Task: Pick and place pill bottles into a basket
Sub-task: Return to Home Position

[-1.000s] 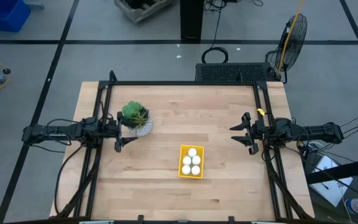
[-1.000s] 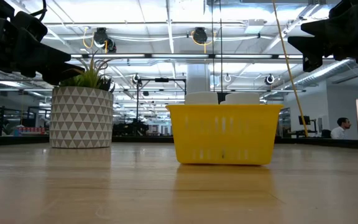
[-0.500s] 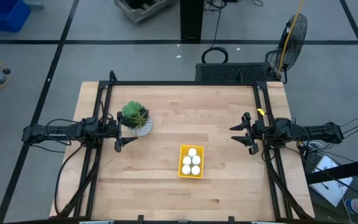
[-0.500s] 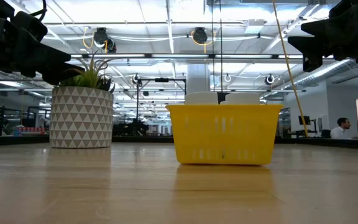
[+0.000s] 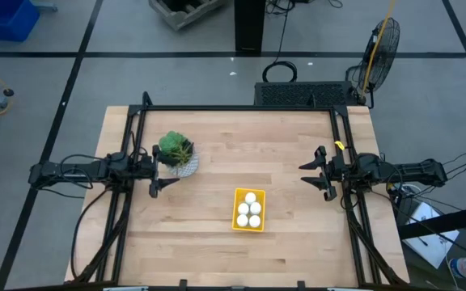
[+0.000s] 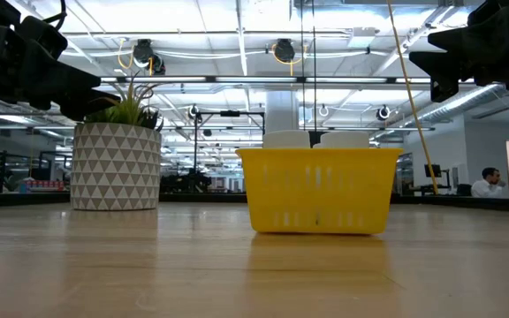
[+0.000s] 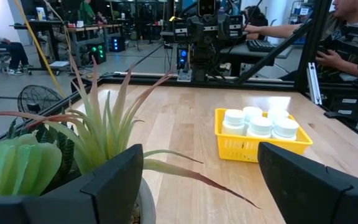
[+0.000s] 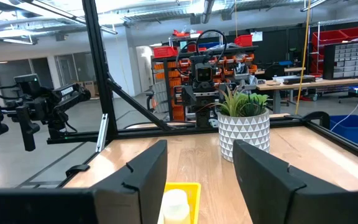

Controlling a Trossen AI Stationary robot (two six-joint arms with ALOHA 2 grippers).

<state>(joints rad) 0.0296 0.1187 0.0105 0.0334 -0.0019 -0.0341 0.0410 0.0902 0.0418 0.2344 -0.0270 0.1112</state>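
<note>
The left hand [image 5: 158,172] hangs above the light wooden desk [image 5: 241,137], well to the left of the small shallow bright-yellow plastic basket [image 5: 248,229]. Its two dark fingers are spread wide and only a thin plant leaf is between them. The right hand [image 5: 314,172] hangs well to the right of the basket, only partly open and empty.

The basket sits on the desk between the two hands, nearer the front edge than either. All five small white cylindrical pill bottles with white caps [image 5: 250,209] stand upright inside it, packed close together. From desk level their caps show just above its rim.

A spiky green plant in a white, triangle-patterned pot [image 5: 175,152] stands left of the basket and farther back, just beside the left hand.
</note>
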